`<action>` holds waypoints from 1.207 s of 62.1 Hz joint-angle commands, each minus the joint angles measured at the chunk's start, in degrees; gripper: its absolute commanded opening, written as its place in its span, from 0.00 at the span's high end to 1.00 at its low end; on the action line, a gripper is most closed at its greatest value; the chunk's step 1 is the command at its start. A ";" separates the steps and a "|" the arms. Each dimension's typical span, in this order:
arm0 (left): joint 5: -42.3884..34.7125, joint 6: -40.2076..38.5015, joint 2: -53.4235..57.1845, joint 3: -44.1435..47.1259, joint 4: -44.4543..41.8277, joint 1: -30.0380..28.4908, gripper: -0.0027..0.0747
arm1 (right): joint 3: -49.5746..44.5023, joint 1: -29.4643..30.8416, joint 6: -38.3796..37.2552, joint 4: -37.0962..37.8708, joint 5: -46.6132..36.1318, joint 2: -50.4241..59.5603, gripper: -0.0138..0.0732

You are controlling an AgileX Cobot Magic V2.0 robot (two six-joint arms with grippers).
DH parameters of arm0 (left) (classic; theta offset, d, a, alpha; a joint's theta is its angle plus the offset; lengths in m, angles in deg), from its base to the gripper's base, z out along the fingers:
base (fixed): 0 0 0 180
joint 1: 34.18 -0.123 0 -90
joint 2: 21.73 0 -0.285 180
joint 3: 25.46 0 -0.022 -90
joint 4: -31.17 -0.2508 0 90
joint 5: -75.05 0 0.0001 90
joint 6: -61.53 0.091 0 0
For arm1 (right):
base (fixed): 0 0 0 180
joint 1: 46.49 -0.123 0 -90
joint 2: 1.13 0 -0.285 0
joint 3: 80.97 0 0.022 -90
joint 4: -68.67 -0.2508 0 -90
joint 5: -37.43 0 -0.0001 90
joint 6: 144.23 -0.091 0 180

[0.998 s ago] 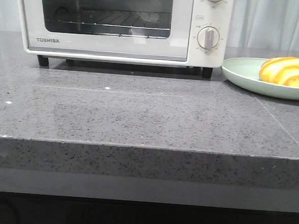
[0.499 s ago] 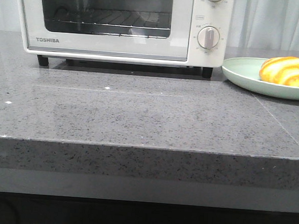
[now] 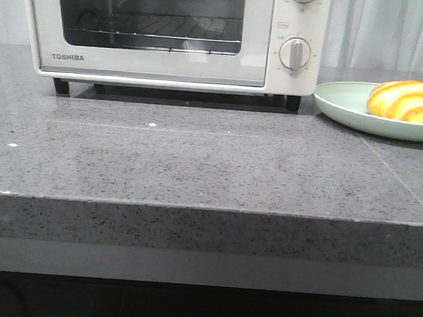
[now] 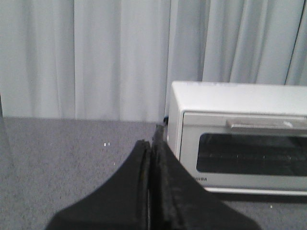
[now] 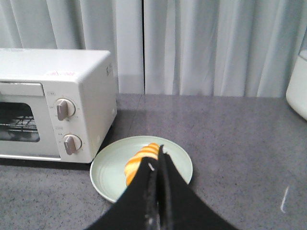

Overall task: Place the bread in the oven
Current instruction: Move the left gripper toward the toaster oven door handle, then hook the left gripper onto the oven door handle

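Note:
The bread [image 3: 405, 101], a golden-yellow roll with orange-brown stripes, lies on a pale green plate [image 3: 351, 109] to the right of the white TOSHIBA oven [image 3: 166, 69]. The oven door is closed, with the wire rack showing behind the glass. Neither gripper shows in the front view. In the left wrist view my left gripper [image 4: 152, 143] is shut and empty, above the counter left of the oven [image 4: 240, 139]. In the right wrist view my right gripper [image 5: 158, 155] is shut and empty, above the bread [image 5: 139, 163] and in front of it, partly hiding it.
The grey speckled stone counter [image 3: 197, 165] has its front edge near the camera. Pale curtains [image 5: 201, 43] hang behind. A white object [image 5: 297, 91] stands at the far right edge of the right wrist view. The oven's dials [image 3: 295, 54] face forward.

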 commanded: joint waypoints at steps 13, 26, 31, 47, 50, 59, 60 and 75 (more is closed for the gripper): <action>1.30 -0.06 -10.96 -2.79 0.49 0.41 0.99 | 2.48 0.31 0.50 0.64 0.83 -9.48 0.92; 1.78 -0.06 -16.10 -2.79 0.59 0.41 0.99 | 2.48 0.31 0.50 0.64 2.70 -13.12 0.92; 1.80 -0.06 -17.46 -2.79 0.59 0.41 0.99 | 2.48 0.31 0.50 0.64 3.19 -13.74 0.92; 1.90 -0.06 -18.00 -2.79 0.59 0.41 0.99 | 2.54 0.31 0.55 0.69 3.64 -14.06 0.54; 1.90 -0.06 -18.00 -2.79 0.59 0.41 0.99 | 2.54 0.31 0.55 0.69 3.70 -14.06 0.40; 1.66 0.06 -18.11 -3.55 3.67 0.70 0.99 | 2.54 0.31 0.55 0.69 4.09 -14.06 0.19; 1.50 0.16 -18.11 -3.70 4.28 0.88 0.99 | 2.54 0.31 0.55 0.64 4.14 -14.06 0.18; -6.81 5.09 -20.79 -5.87 10.63 9.41 0.99 | 2.54 0.31 0.55 -0.73 3.97 -14.06 0.19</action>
